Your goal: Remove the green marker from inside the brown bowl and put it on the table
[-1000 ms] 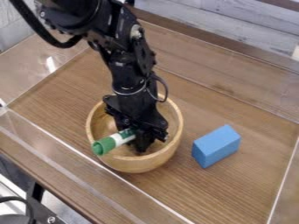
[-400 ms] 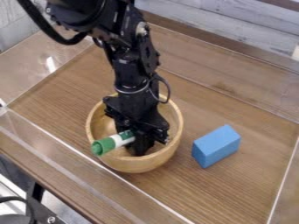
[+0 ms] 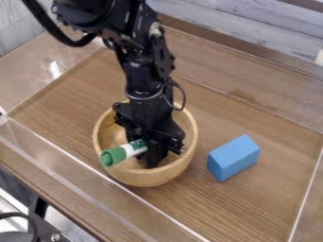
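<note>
Arm [image 3: 127,47] reaches straight down into bowl [image 3: 177,172], which sits near front edge of table [image 3: 76,104], roughly mid-width. Gripper [image 3: 154,145] down inside bowl, clamped on marker [image 3: 127,152]. Marker lies tilted, green cap poking over bowl's left rim, rest partly hidden under gripper. Blue block [image 3: 233,157] just right of bowl, not touching, toward front-right corner.

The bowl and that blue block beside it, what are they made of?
The brown bowl looks like light, matte wood: thick walls, faint grain. The blue block seems foam or painted wood; its flat, dull, even colour leaves that open.
</note>
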`<action>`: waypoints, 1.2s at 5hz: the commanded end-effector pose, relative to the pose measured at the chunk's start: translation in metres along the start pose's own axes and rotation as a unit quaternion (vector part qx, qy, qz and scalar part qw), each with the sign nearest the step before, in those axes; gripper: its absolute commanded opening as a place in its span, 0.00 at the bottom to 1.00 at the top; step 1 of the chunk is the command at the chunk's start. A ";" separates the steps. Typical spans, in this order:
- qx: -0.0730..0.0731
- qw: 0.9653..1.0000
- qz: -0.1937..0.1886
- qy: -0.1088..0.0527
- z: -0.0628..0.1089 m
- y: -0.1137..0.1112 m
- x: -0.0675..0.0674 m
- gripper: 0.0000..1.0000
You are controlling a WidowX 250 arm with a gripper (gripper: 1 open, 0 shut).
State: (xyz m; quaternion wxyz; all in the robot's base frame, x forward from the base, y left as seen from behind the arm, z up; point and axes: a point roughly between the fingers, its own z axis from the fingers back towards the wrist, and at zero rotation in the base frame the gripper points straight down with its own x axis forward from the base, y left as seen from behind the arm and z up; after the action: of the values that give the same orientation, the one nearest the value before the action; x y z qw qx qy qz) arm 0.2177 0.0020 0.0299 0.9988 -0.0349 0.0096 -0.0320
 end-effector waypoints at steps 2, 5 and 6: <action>0.008 1.000 -0.007 -0.030 0.013 -0.001 0.014 0.00; 0.012 1.000 -0.004 -0.029 0.019 -0.003 0.014 0.00; 0.014 1.000 -0.003 -0.026 0.025 -0.004 0.013 0.00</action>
State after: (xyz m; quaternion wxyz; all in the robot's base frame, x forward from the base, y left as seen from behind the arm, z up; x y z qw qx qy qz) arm 0.2192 -0.0007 0.0409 0.9991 -0.0254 0.0148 -0.0312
